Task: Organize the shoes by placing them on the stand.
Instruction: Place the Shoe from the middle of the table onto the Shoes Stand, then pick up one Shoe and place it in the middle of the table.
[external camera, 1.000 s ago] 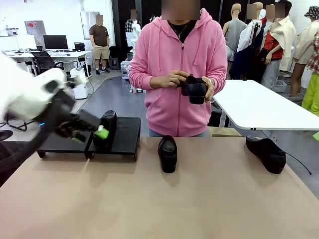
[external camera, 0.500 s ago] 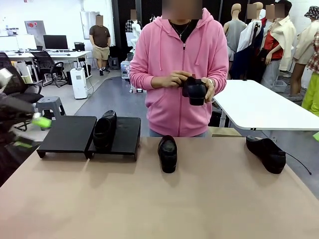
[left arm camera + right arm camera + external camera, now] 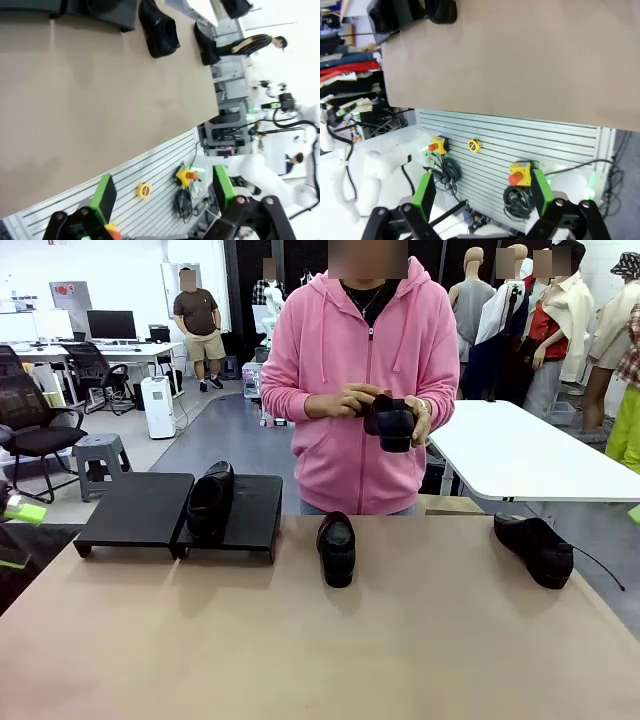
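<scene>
One shoe [image 3: 210, 502] on the stand [image 3: 135, 506]

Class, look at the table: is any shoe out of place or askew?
Two shoes lie off the stand: the middle shoe on the table, and the right shoe near the table's edge, turned at a slant. The person holds a third shoe; one shoe sits on the stand.

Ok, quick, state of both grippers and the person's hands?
Left gripper: open, empty.
Right gripper: open, empty.
Person's hands: both holding one shoe.
</scene>
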`<move>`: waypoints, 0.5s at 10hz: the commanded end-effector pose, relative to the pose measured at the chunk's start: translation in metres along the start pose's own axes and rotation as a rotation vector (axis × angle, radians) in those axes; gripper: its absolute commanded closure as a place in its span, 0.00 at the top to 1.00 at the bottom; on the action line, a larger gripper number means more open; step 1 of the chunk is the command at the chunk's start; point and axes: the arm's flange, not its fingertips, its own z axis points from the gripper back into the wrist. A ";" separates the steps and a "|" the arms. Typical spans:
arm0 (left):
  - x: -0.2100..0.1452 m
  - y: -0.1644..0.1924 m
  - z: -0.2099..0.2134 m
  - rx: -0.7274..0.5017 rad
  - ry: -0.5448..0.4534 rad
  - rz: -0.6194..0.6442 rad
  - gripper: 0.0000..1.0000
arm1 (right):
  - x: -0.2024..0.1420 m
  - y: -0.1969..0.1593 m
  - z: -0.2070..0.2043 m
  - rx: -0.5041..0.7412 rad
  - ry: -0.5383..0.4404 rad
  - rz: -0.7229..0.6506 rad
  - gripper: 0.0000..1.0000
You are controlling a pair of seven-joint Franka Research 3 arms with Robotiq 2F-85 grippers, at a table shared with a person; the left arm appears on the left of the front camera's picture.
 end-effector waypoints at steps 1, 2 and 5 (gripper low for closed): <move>-0.001 -0.015 0.001 0.014 -0.006 -0.002 1.00 | 0.000 -0.002 0.003 0.000 0.005 0.023 1.00; -0.001 -0.015 0.001 0.014 -0.006 -0.002 1.00 | 0.000 -0.002 0.003 0.000 0.005 0.023 1.00; -0.001 -0.015 0.001 0.014 -0.006 -0.002 1.00 | 0.000 -0.002 0.003 0.000 0.005 0.023 1.00</move>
